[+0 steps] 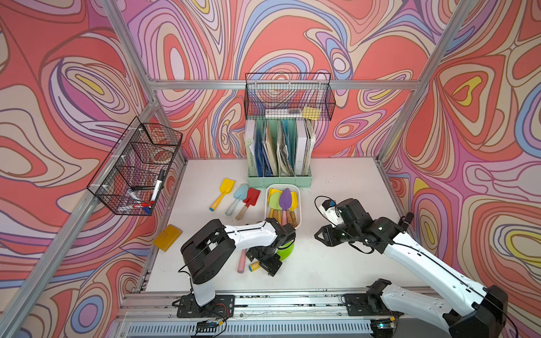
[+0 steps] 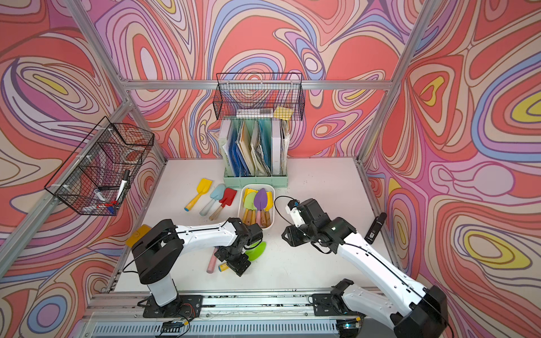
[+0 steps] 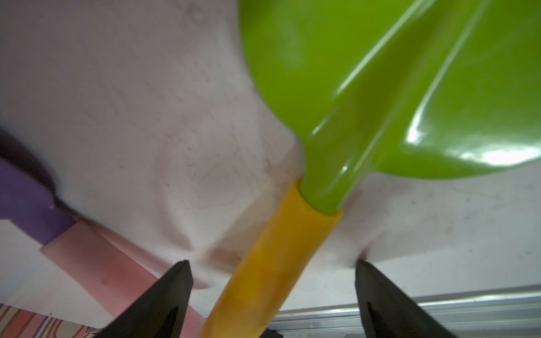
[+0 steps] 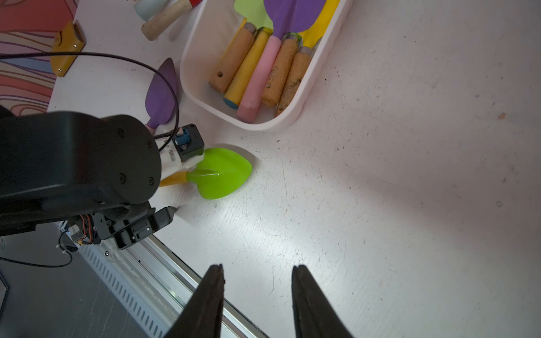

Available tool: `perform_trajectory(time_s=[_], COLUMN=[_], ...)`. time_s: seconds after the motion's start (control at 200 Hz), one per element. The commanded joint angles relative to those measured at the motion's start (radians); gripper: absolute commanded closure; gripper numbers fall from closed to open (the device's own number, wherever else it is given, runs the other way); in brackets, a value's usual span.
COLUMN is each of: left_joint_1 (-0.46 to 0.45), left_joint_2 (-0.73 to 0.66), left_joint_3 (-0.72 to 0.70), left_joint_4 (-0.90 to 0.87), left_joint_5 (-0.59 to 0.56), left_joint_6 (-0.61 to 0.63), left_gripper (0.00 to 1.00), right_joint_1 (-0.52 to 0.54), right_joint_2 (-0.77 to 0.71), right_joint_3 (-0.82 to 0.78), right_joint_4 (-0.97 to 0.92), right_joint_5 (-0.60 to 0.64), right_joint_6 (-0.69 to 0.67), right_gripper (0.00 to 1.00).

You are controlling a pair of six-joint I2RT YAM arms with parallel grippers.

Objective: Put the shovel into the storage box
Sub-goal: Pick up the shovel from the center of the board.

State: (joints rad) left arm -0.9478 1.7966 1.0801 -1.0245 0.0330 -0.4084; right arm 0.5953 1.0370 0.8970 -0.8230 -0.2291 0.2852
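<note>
At lower centre of both top views, left gripper (image 3: 272, 263) sat low over green shovel (image 1: 286, 250), which lay on table (image 1: 336, 263) just below box (image 1: 267, 204) in frame. In left wrist view I saw jaws spread wide either side of yellow handle (image 3: 292, 234), not pinching. Box held several shovels (image 1: 282, 202); three more (image 1: 241, 199) lay left of it. Purple shovel (image 4: 162, 93) with pink handle (image 1: 242, 262) lay beside green one. Right gripper (image 4: 257, 267), right of centre, stood part open, empty, above table.
</note>
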Motion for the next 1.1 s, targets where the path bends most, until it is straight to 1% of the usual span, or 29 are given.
perform_trajectory(time_s=[0.0, 0.085, 0.155, 0.235, 0.305, 0.426, 0.496, 0.631, 0.756, 0.866, 1.097], left_joint_1=[0.011, 0.011, 0.012, 0.011, 0.012, 0.011, 0.011, 0.011, 0.008, -0.008, -0.031], left_joint_2=[-0.002, -0.015, -0.023, -0.035, -0.045, -0.062, -0.068, -0.078, -0.105, -0.145, -0.29], left_joint_3=[-0.019, -0.027, -0.035, -0.047, -0.055, -0.068, -0.071, -0.069, -0.055, -0.033, -0.012], left_joint_4=[0.002, 0.006, 0.007, 0.011, 0.013, 0.015, 0.015, 0.02, 0.016, -0.009, -0.061], left_joint_5=[-0.006, 0.003, 0.011, 0.018, 0.019, 0.015, 0.016, 0.018, 0.02, 0.017, 0.021], left_joint_6=[-0.001, -0.01, -0.018, -0.024, -0.032, -0.042, -0.046, -0.054, -0.059, -0.065, -0.105], left_gripper=[0.11, 0.15, 0.22, 0.34, 0.49, 0.62, 0.67, 0.79, 0.86, 0.9, 0.93], right_joint_1=[0.0, -0.001, 0.0, -0.001, 0.0, 0.001, 0.001, -0.001, 0.001, 0.001, 0.0], right_joint_2=[-0.021, -0.023, -0.023, -0.022, -0.023, -0.024, -0.027, -0.033, -0.047, -0.062, -0.065], right_joint_3=[-0.014, -0.015, -0.015, -0.012, -0.01, -0.007, -0.005, -0.007, -0.013, -0.021, -0.035], right_joint_4=[0.001, -0.001, -0.002, -0.002, -0.003, -0.006, -0.008, -0.011, -0.011, -0.009, 0.013], right_joint_5=[0.001, 0.004, 0.004, 0.003, 0.005, 0.005, 0.005, 0.007, 0.019, 0.036, 0.042], right_joint_6=[0.009, 0.011, 0.012, 0.013, 0.014, 0.015, 0.015, 0.021, 0.039, 0.062, 0.104], right_gripper=[0.6, 0.6, 0.6, 0.6, 0.61, 0.61, 0.61, 0.61, 0.61, 0.61, 0.61])
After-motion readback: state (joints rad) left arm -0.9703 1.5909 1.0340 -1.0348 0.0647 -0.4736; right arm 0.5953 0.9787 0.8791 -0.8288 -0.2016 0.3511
